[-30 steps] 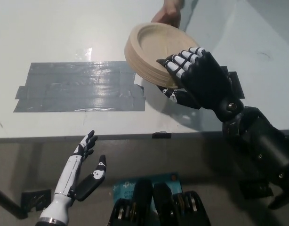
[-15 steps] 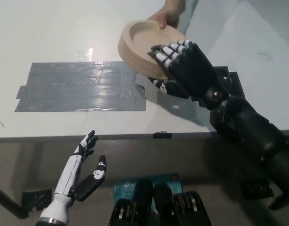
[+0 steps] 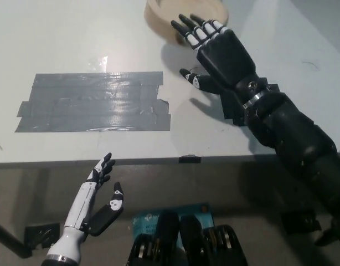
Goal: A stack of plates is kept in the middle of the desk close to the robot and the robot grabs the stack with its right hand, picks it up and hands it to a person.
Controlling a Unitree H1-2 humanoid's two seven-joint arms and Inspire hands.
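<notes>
Now plates (image 3: pixel 161 16) just beyond robot hand (image 3: pixel 214 50).

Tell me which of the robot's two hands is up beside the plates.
The black right hand, open and stretched over the desk beside the stack of plates. The white left hand rests open below the desk edge.

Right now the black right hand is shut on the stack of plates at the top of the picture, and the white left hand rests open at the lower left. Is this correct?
Not quite. In the head view the right hand is open, its fingers spread and no longer gripping the stack of plates at the top edge. The white left hand does rest open at the lower left.
</notes>
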